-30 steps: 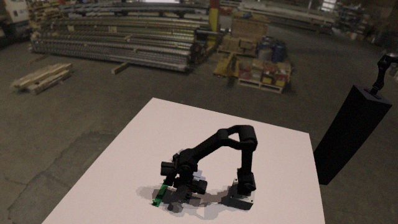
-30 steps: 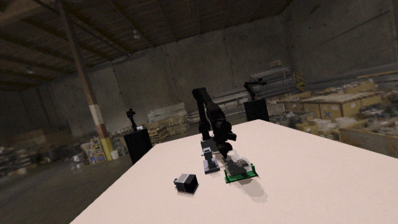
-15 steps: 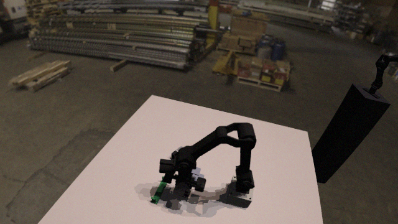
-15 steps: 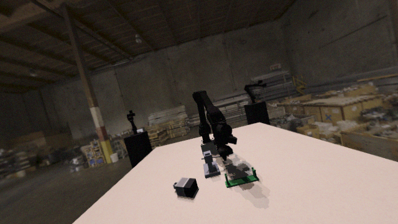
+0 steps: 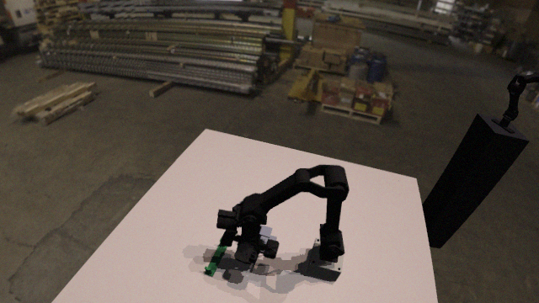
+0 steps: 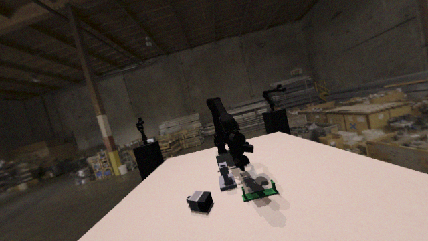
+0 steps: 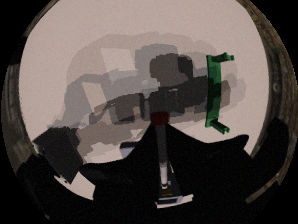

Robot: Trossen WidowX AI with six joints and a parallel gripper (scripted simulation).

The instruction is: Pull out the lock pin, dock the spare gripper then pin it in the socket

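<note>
My gripper [image 5: 248,252] [image 6: 239,163] [image 7: 157,124] is low over the white table [image 5: 370,219] [image 6: 334,187], shut on the lock pin [image 7: 161,156]. The pin is a thin grey rod with a red end. It shows in the wrist view between the dark fingers, running down to the grey mount [image 7: 172,199] [image 6: 226,175] [image 5: 266,231]. The spare gripper [image 6: 200,201] [image 7: 56,152], a dark block with a light end, lies apart on the table to the mount's side. I cannot tell how far the pin is out of the socket.
A green tray [image 5: 216,261] [image 6: 260,195] [image 7: 214,92] lies on the table just beyond the gripper. The arm's base [image 5: 324,269] stands near the table's front edge. Black pillars with small robot arms stand off the table.
</note>
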